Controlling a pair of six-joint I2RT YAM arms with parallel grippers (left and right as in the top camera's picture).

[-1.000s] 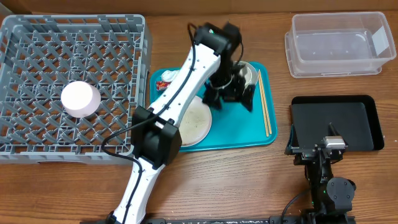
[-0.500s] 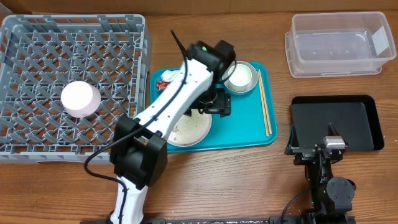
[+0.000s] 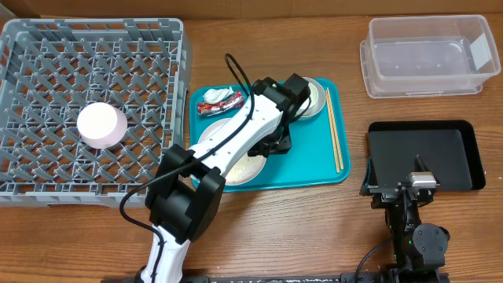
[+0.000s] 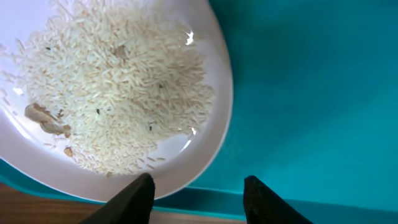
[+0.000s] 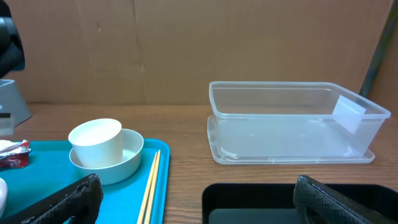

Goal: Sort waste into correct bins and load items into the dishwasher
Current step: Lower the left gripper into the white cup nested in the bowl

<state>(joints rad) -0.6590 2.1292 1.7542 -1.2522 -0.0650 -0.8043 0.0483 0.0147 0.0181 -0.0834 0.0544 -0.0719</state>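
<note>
Left fingers (image 4: 134, 199) apart, straddling plate (image 4: 221, 134) rim; rice (image 4: 112, 87) on plate; cup (image 5: 95, 142), bowl (image 5: 127, 160), chopsticks (image 5: 151, 180) nearby; right fingers (image 5: 68, 202) spread, empty.

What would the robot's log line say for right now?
left gripper: open above plate rim | rice: on plate, plate on teal tray | right gripper: open, by black tray | rack: one white dish

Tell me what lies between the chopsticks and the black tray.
Past the chopsticks: the teal tray's rim, then bare wooden table up to the black tray, in the overhead view.
</note>
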